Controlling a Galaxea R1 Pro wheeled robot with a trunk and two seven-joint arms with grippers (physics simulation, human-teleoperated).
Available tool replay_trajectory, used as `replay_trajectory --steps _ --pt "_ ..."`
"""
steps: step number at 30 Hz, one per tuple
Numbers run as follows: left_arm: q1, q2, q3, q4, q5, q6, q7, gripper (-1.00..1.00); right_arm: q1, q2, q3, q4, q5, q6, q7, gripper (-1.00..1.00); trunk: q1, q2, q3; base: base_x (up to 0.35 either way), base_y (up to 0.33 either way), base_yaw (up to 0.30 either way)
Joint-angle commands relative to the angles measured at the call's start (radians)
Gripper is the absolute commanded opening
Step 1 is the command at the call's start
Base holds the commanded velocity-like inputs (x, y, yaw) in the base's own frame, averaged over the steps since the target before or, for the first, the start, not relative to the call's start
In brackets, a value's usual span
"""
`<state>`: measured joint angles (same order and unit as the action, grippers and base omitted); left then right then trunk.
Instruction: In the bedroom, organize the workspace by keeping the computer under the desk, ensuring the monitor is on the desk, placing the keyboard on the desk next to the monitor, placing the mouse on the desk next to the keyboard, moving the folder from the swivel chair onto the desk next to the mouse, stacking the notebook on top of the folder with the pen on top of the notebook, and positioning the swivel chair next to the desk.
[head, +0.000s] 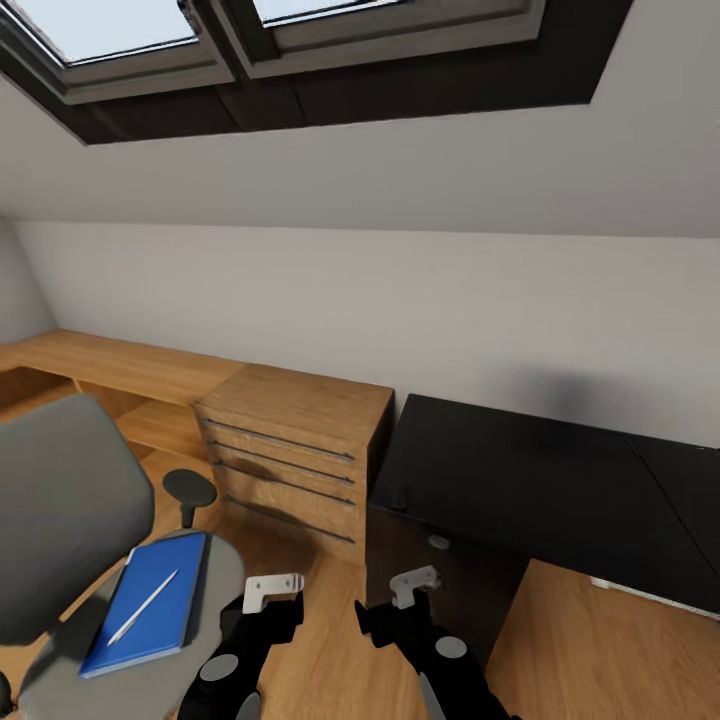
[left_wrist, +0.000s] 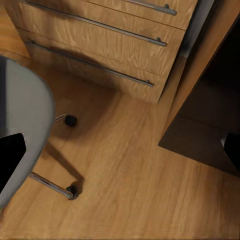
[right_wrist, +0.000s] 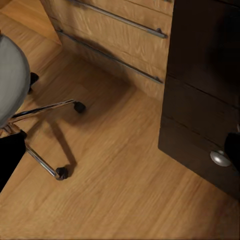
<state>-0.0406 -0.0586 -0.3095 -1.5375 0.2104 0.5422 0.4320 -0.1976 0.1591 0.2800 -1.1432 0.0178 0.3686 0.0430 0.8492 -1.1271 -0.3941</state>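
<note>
Grippers low at 6 o'clock: left gripper (head: 272, 590) and right gripper (head: 415, 585), both empty; whether their jaws are parted cannot be told. Swivel chair (head: 60, 520) at 8 o'clock carries folder (head: 148, 603) with pen (head: 143, 606) on top. Desk (head: 540, 490) at 3 o'clock, wooden drawers (head: 290, 450) beside it.

Glossy black desk (head: 520, 480), grained wooden floor (left_wrist: 130, 180).

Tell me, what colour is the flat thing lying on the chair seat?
Bright blue: the flat rectangular folder, clearest in the head view.
</note>
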Motion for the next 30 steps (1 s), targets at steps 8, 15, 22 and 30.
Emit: replay_trajectory --steps 8,15,22,30 --pt "-0.001 -0.002 -0.001 0.031 0.011 0.001 0.009 1.0 -0.001 0.001 -0.003 0.027 0.006 -0.001 0.002 1.0 -0.001 -0.001 -0.001 -0.334 0.126 0.0" --pt "-0.001 -0.002 0.004 0.1 0.011 -0.003 0.01 1.0 -0.001 0.001 -0.006 0.098 0.01 -0.078 -0.005 1.0 -0.001 -0.001 -0.001 -0.334 0.122 0.0" --pt "-0.001 0.001 0.011 0.22 0.012 -0.02 0.009 1.0 -0.002 0.002 -0.005 0.184 0.013 -0.183 -0.04 1.0 -0.001 -0.001 -0.001 -0.334 0.121 0.0" --pt "-0.001 0.004 0.012 0.544 0.027 -0.251 0.007 1.0 -0.002 -0.001 -0.007 0.357 0.012 -0.334 -0.073 1.0 -0.001 -0.001 -0.001 -0.334 0.121 0.0"
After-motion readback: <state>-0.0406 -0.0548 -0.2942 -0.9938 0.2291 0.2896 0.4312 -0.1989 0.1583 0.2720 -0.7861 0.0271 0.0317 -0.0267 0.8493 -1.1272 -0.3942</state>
